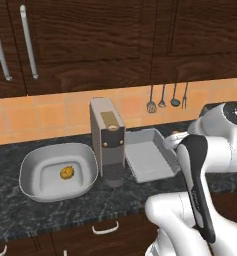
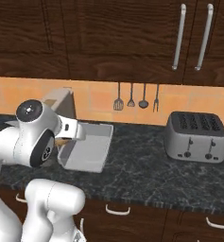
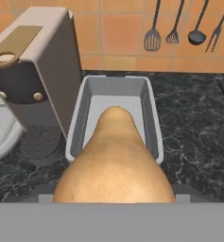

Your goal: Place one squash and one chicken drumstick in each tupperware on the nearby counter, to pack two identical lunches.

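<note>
A smooth tan squash (image 3: 116, 160) looms large in the hand view, and my gripper (image 2: 69, 135) is shut on it; its fingertips are hidden under it. The squash hangs over the near end of the grey rectangular tupperware tray (image 3: 153, 124), which lies bare on the dark counter (image 1: 65, 210). From the left base view the tray (image 1: 150, 165) sits right of the coffee machine, with my hand (image 1: 173, 142) above its right side. The round white tupperware tub (image 1: 27, 172) on the left holds the knobbly yellow-green squash (image 1: 66, 173). No drumstick is in view.
A tall grey coffee machine (image 1: 107, 140) stands between the two containers, close to the tray's left wall. A silver toaster (image 2: 196, 137) sits further right on the counter. Kitchen utensils (image 2: 137, 100) hang on the orange tiled wall behind. Drawers with curved handles (image 1: 105, 229) run below.
</note>
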